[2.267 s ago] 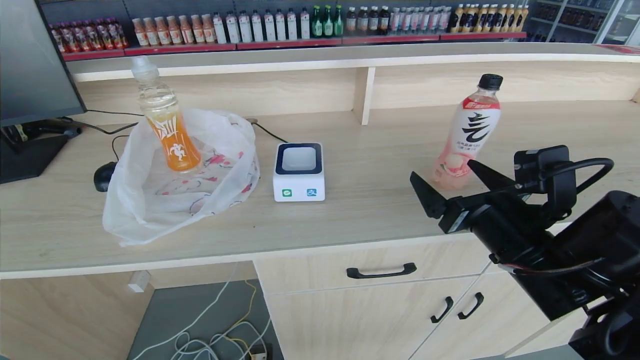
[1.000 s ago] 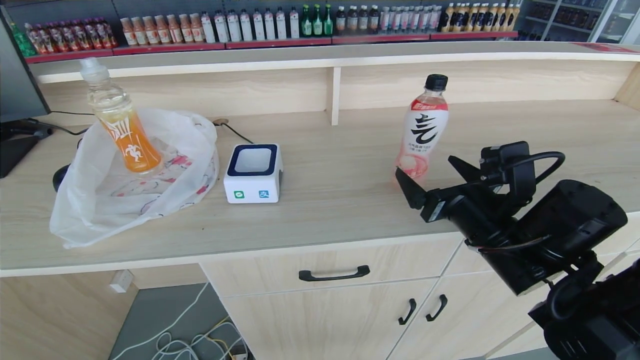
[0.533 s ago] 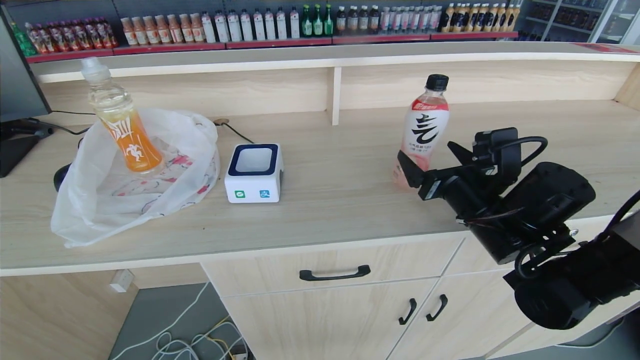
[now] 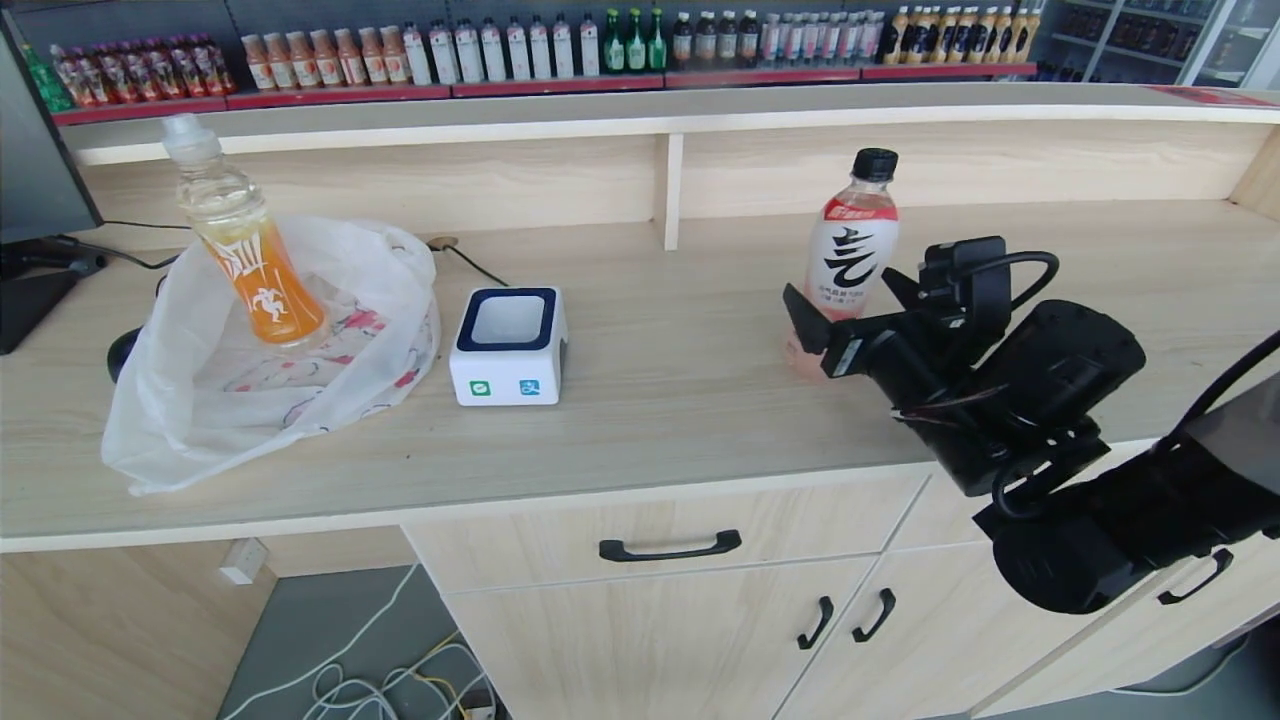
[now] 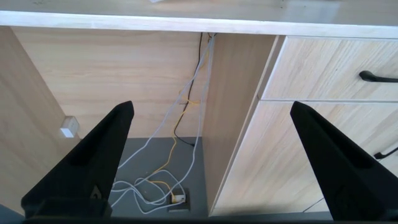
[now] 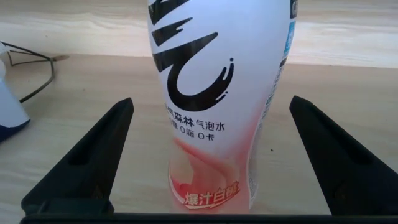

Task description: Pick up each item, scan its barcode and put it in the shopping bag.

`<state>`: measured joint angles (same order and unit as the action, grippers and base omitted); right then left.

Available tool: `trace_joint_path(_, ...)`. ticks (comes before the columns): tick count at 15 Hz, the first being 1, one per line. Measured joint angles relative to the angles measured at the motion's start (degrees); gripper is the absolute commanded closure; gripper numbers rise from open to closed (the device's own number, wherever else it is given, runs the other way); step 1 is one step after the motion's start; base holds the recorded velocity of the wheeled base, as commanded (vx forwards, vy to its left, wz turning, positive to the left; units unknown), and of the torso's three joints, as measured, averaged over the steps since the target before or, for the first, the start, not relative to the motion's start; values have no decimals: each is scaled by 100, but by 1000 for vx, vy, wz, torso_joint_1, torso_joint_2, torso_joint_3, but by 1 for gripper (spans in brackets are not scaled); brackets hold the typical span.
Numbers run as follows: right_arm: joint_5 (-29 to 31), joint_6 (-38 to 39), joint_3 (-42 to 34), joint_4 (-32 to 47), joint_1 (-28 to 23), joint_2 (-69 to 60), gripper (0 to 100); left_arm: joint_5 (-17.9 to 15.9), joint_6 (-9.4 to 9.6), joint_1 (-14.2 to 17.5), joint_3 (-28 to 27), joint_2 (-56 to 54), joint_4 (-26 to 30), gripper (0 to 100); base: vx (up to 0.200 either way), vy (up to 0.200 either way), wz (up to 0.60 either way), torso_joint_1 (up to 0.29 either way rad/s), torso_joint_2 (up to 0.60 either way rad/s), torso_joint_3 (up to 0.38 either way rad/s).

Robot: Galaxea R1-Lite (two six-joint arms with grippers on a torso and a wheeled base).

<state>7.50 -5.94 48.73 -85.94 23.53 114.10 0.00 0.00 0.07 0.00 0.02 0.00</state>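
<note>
Over the last couple of seconds the right gripper (image 4: pixel 842 298) has travelled from the near edge of the table (image 4: pixel 680 400) out to the pink bottle (image 4: pixel 853 240), which stands upright on the right part of the table, well apart from the scanner (image 4: pixel 507 345). A second ago the fingers were short of the bottle. Now they sit either side of its lower body, one to the left and one to the right. In the right wrist view they are spread wide, with bare table visible between each finger and the label, so nothing is gripped yet. The approach is still going on, and closing on the bottle is probably the next step. After that come lifting it, presenting its barcode to the scanner at the table's middle, and carrying it left to the shopping bag (image 4: pixel 200 410). That bag lies open on the left with the orange bottle (image 4: pixel 245 245) standing in it, so one item seems already handled. The left gripper (image 5: pixel 210 106) is held in front of the table's near edge, fingers apart and holding nothing, facing the cupboard front (image 5: pixel 323 68) and loose cables (image 5: pixel 155 186).
</note>
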Motion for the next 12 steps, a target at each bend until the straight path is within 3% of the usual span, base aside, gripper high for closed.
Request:
trace_joint_path(5,-11,15,1059,1246,-27,20,0,0,0,0,0,0,0,0,0,0,0,0,0,0)
trace_joint_path(12,-13,11,1293,1363,-35,73,0,0,0,0,0,0,0,0,0,0,0,0,0,0)
